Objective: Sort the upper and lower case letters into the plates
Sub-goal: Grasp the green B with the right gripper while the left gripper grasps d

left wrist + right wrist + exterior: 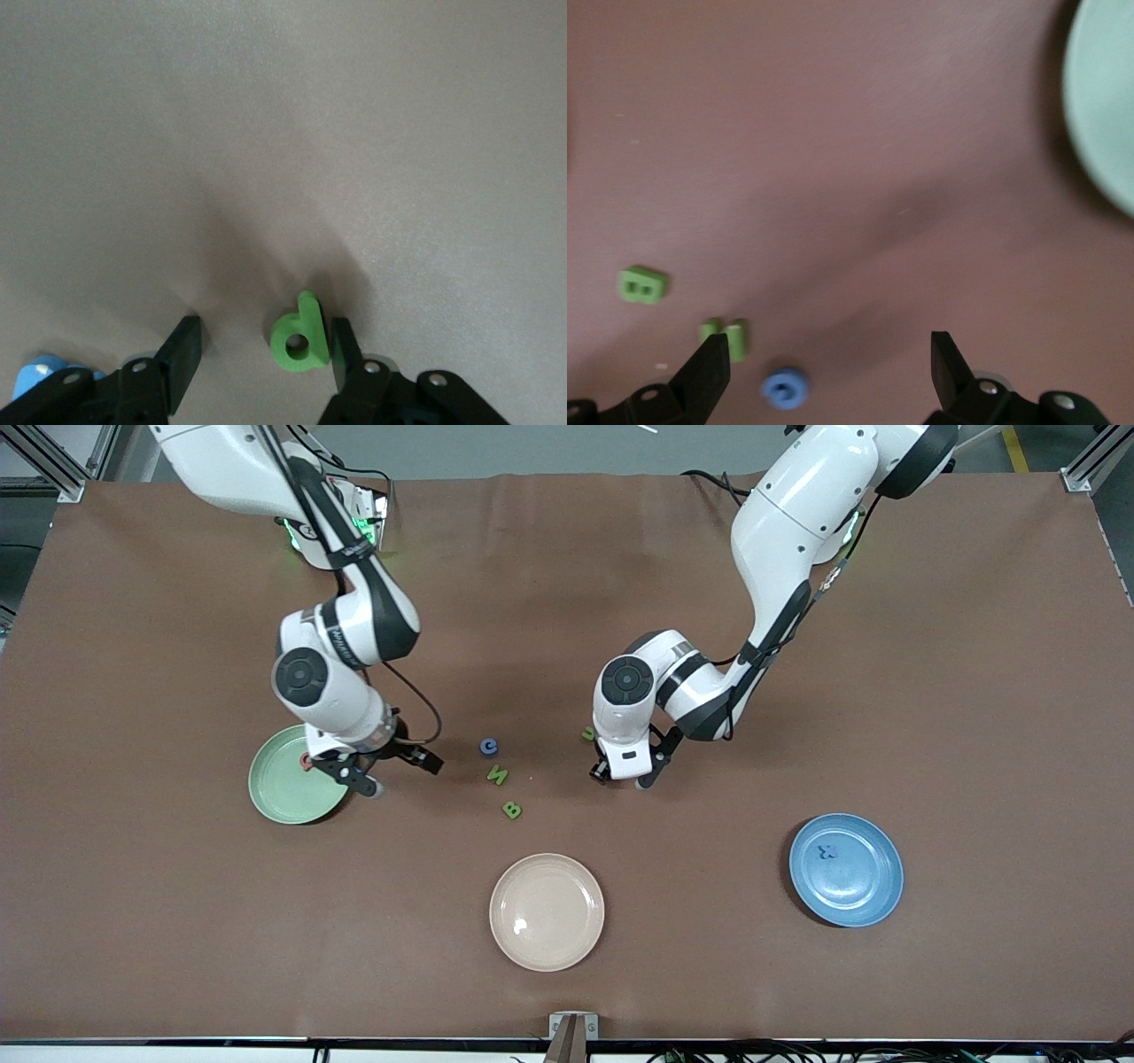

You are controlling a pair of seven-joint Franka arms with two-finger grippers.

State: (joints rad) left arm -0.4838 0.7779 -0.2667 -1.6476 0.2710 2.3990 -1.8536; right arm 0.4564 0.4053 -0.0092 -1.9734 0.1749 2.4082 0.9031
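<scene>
My left gripper [627, 775] [263, 336] is low over the middle of the table, jaws apart around a green letter p [299, 338]. The p leans on one finger and a gap stays to the other. My right gripper [400, 775] [828, 354] hangs open and empty beside the pale green plate [275, 788] [1109, 106], which holds a red letter [306, 762]. Between the arms lie a blue c [489, 746] [785, 388], a green N [498, 776] [725, 338] and a green B [511, 810] [642, 285]. The blue plate [873, 886] holds a blue x [828, 851].
A cream-beige plate [547, 911] sits near the table's front edge, nearer to the camera than the loose letters. Another green letter [587, 733] peeks out beside the left arm's hand. A blue piece [40, 374] shows at the edge of the left wrist view.
</scene>
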